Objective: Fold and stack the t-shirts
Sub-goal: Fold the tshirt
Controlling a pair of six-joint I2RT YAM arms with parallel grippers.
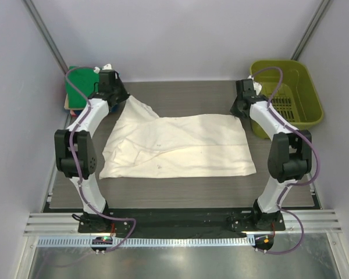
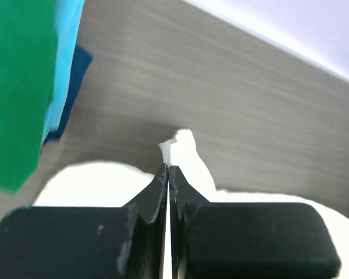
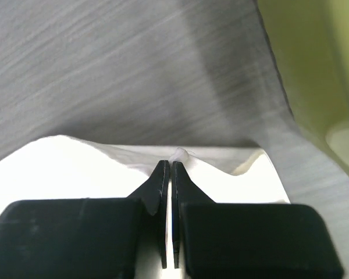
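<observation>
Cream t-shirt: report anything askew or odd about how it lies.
Askew: on the cream t-shirt, the far-left corner is drawn into a bunched peak where the left tool pinches it; the far-right corner, pinched by the right tool, lies flatter. No damage shows.

The spread t-shirt point(image 1: 180, 145) lies mid-frame on the table point(image 1: 180, 195), with the folded t-shirts point(image 1: 78, 87) stacked at the upper left and the basket point(image 1: 312, 96) at the upper right, both apart from it.

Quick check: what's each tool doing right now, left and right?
Left tool: closed, pinching a far corner of the cream t-shirt.
Right tool: closed, pinching the far right edge of the same shirt.
</observation>
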